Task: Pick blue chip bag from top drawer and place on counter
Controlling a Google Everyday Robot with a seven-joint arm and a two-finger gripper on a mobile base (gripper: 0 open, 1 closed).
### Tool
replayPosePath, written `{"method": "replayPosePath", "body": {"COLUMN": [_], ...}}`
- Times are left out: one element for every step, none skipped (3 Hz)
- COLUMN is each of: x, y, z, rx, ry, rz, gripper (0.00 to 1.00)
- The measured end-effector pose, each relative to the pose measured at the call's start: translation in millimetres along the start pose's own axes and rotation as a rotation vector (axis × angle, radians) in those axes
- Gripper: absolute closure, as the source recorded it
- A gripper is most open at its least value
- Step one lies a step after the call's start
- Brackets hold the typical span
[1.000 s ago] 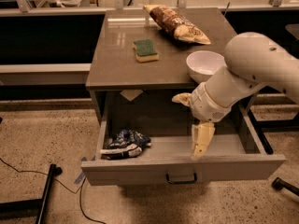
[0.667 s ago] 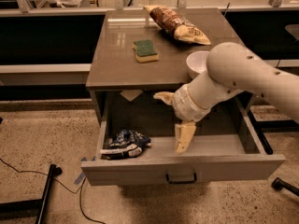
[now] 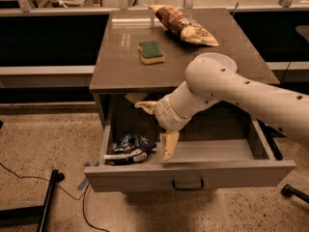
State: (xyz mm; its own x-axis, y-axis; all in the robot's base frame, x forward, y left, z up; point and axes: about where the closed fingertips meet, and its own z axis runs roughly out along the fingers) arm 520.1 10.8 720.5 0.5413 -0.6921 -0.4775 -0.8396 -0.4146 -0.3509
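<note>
Inside the one top drawer, at its left end, lies one blue chip bag. Just beside it hangs the hand, released and empty. On the bench are one sponge, one brown chip bag and one bowl, partly hidden by the arm.

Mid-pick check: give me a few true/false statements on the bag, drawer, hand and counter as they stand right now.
The blue chip bag lies at the left of the top drawer. True.
The hand grips the bag. False: it hangs open over the drawer, just right of the bag.
The top drawer is shut. False: it is pulled out.
A green sponge sits on the counter. True.
The brown chip bag is in the drawer. False: it lies on the counter.
</note>
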Motion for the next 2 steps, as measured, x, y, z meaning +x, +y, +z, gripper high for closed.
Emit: {"method": "replayPosePath", "body": {"x": [-4.6,-6.6], "y": [-9.1,-13.5], "z": [38.2,50.4], "rx": [-0.039,-0.055], "ry": [-0.029,-0.035], "rz": [-0.049,-0.061], "gripper": [0.23,0.46]}}
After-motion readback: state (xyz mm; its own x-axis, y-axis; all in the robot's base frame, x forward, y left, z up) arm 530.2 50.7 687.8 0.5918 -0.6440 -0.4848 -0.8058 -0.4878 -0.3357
